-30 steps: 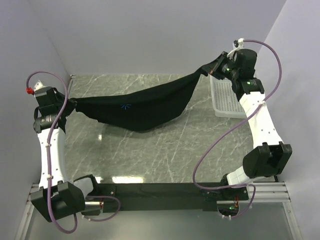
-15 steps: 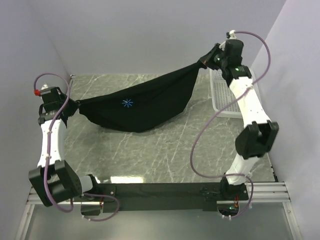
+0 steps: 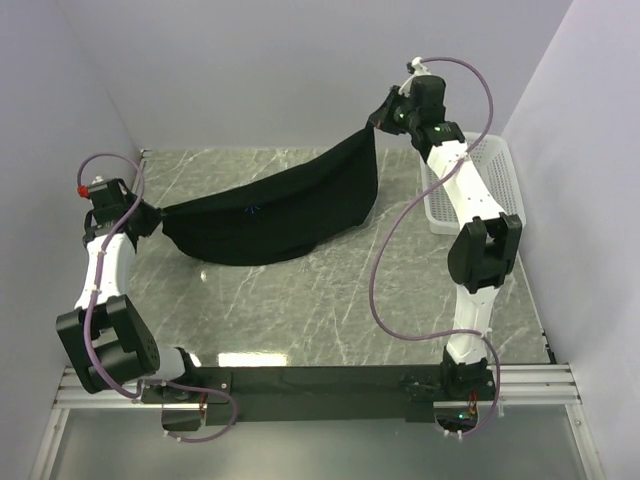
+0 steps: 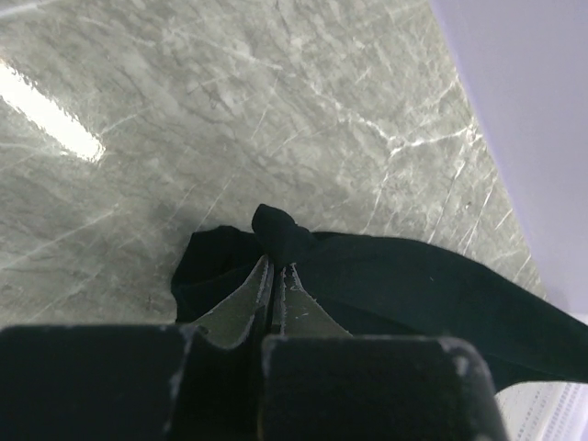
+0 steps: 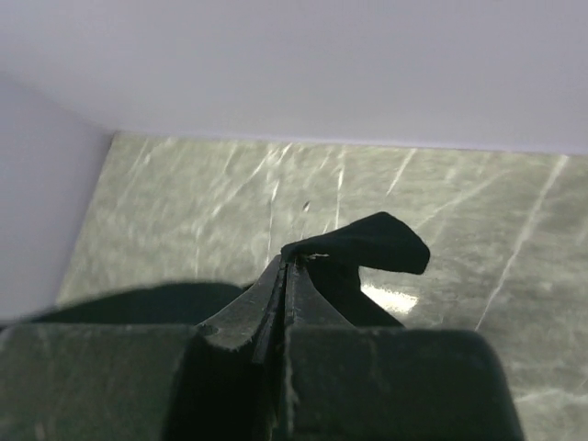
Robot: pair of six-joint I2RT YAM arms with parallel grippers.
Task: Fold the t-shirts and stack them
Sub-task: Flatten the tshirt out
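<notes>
Your left claw point(image 3: 150, 215) and right claw point(image 3: 375, 122) each pinch tight on the black t-shirt point(image 3: 280, 215) slung between them, with the white basket point(image 3: 497, 170) beside the right claw's arm, its contents mostly hidden.

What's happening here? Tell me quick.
Two robot arms hold one black t-shirt stretched between them above the marble table. The left end effector is shut on one end, low by the left wall. The right end effector is shut on the other end, lifted high near the white basket. The shirt sags in the middle and is not yet folded.
</notes>
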